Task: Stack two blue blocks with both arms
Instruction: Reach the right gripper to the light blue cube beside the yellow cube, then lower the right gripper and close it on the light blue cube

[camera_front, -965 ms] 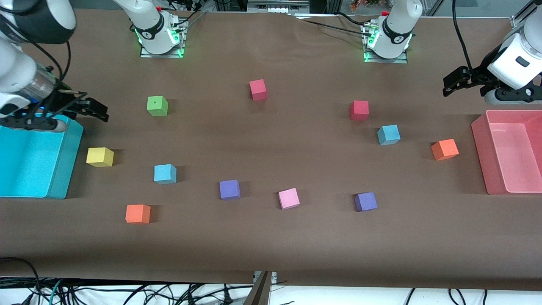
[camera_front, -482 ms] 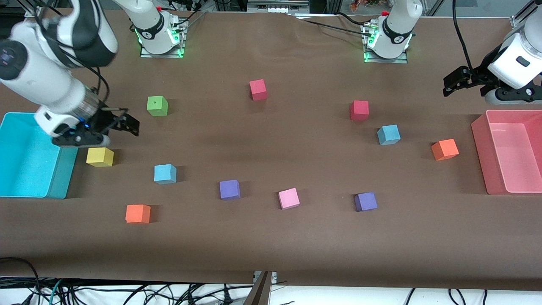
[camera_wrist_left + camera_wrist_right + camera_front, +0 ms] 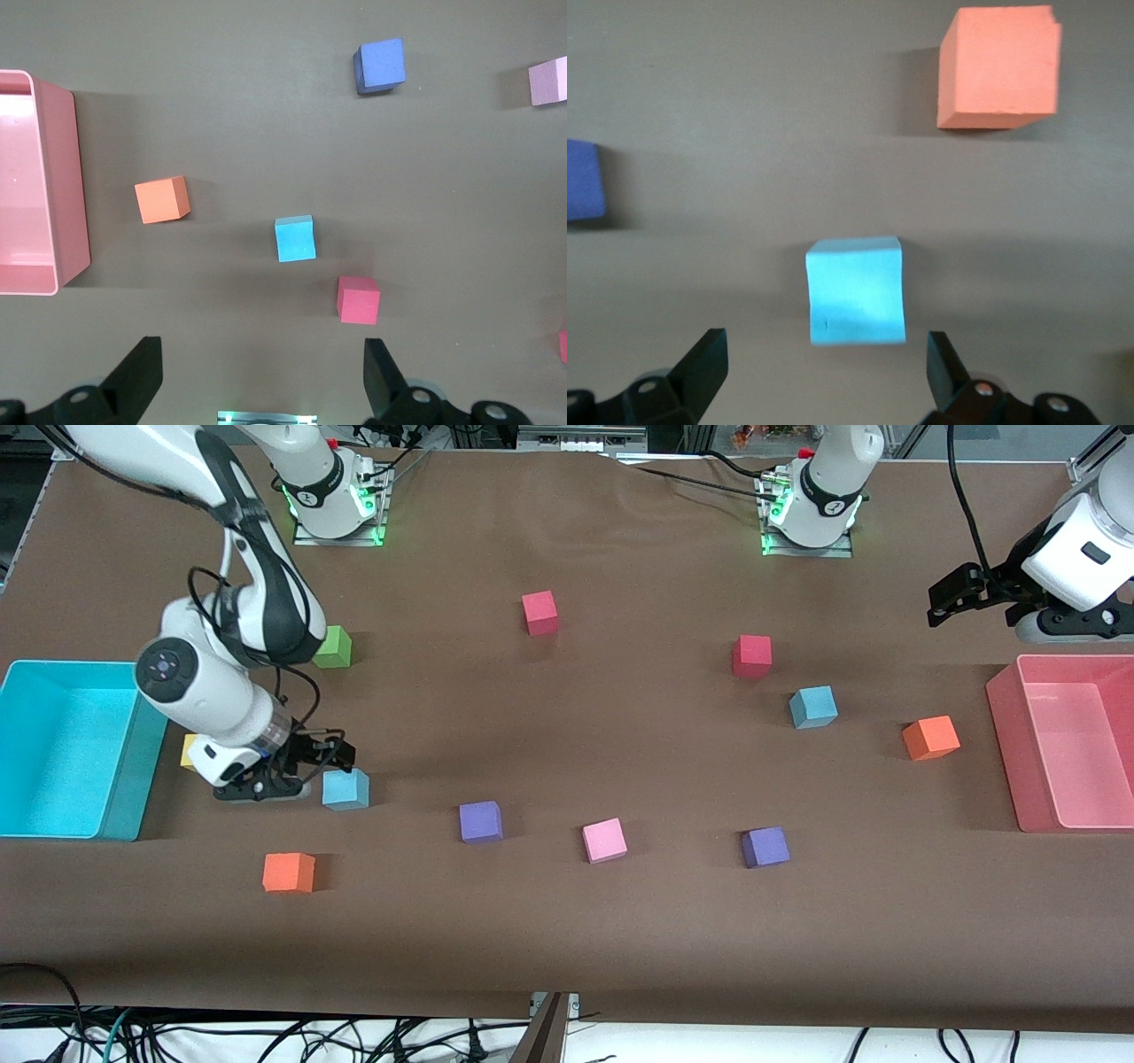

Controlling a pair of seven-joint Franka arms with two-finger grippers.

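Lying flat on the brown cloth-covered table [image 3: 567, 939], one light sky-blue foam cube [image 3: 345, 789] is seen just beside the right gripper [image 3: 330, 756], toward the right arm's end of the table. In the right wrist view this cube [image 3: 857, 289] is found just ahead of the spread black fingers [image 3: 700, 363], roughly centred on the gap between them and untouched. As a cube, no long axis is shown; its faces are turned slightly askew to the finger line. An orange foam cube [image 3: 288, 872] lies nearer the front camera, a purple-violet foam cube [image 3: 481, 821] beside it, and a yellow foam cube [image 3: 188, 751], partly hidden by the arm, next to the large cyan plastic bin [image 3: 62, 748].

The second sky-blue foam cube [image 3: 813, 707] rests toward the left arm's end, between a red foam cube [image 3: 751, 655] and another orange cube [image 3: 930, 738]. The left gripper [image 3: 952, 598] is held in wait with fingers spread, close to the pink plastic bin [image 3: 1063, 744], well apart from that cube.
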